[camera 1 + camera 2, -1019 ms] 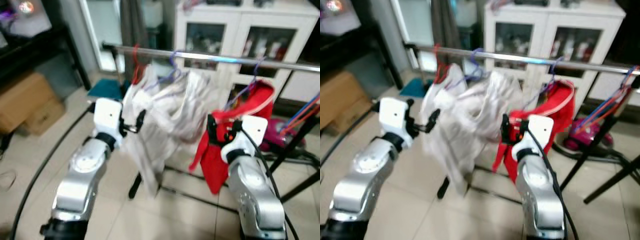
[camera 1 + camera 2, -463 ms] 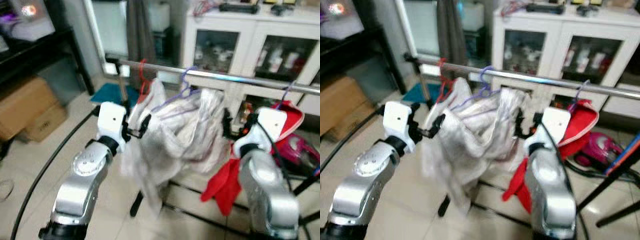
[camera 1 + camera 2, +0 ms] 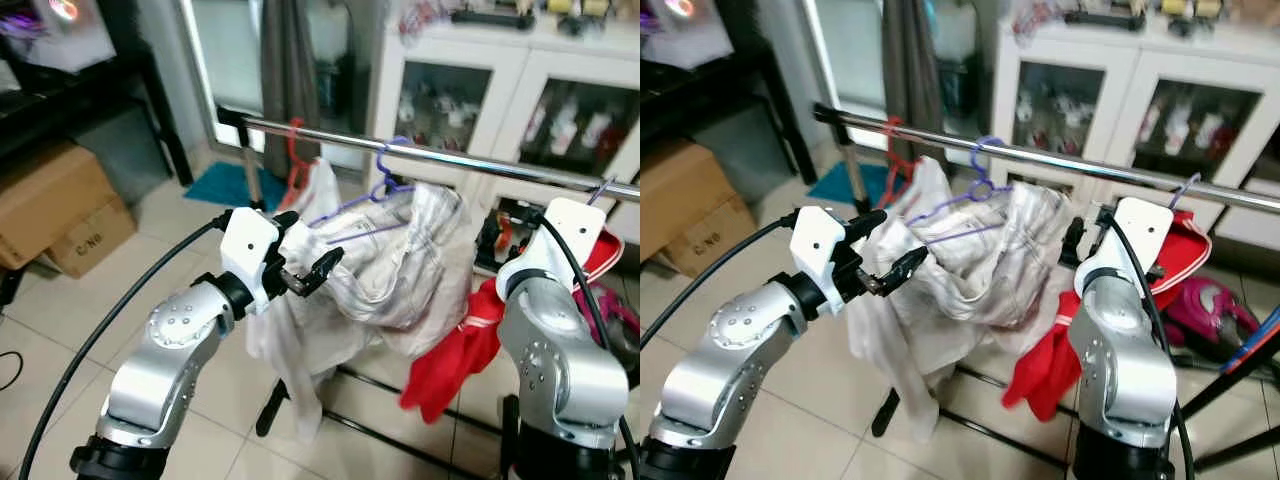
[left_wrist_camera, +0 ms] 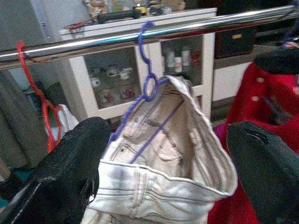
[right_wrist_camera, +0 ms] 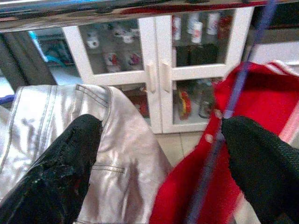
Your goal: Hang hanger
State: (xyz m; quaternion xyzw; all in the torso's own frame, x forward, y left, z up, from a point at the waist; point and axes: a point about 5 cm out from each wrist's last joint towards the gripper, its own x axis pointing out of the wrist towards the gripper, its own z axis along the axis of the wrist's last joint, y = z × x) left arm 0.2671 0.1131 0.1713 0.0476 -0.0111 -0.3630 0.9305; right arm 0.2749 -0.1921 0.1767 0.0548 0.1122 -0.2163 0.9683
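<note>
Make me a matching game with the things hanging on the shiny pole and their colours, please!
Things:
1. The hanger holding the pale trousers
2. The hanger with another white garment on it
3. The garment hanging beside the trousers
4. The pole itself

Colours:
A. Silver
B. Red cloth with a white stripe
C. Purple
D. Red wire

Right pairs: 1-C, 2-D, 3-B, 4-A
</note>
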